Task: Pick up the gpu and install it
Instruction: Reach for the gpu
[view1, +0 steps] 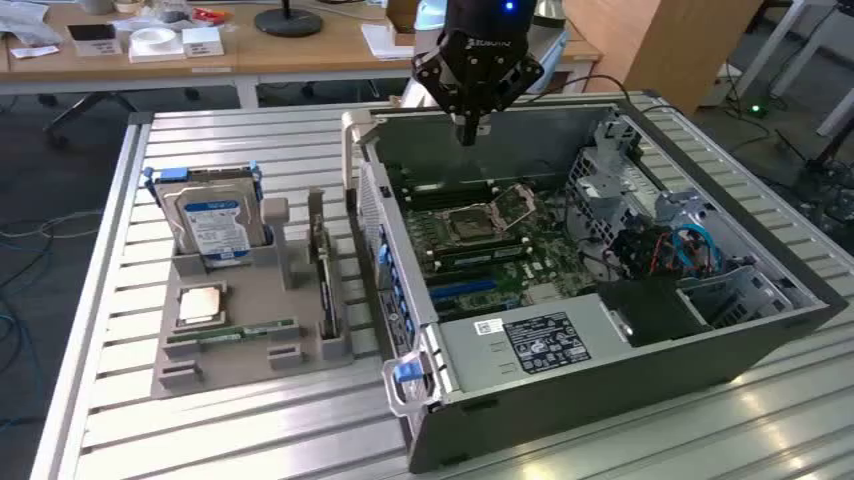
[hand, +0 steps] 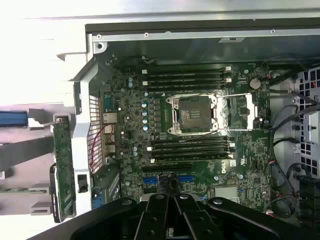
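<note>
Exterior view: the pincer (view1: 467, 138) hangs clenched and empty over the open computer case (view1: 694, 350); the gpu (view1: 322, 272) stands on edge in a grey holder (view1: 227, 365) beside it on the table (view1: 240, 430).

A grey slatted table (view1: 240, 440) holds two big things. Near its edge at the exterior view's left sits a grey holder (view1: 234, 365). In it, a hard drive (view1: 214, 225) with a blue and white label stands up. A square silver chip (view1: 200, 303) lies in front of it, then a thin green stick (view1: 247, 331). Toward the exterior view's right edge lies an open computer case (view1: 641, 355). Its green board (hand: 200, 130) has a square socket (hand: 196, 114) between rows of black slots (hand: 185, 77).
</note>
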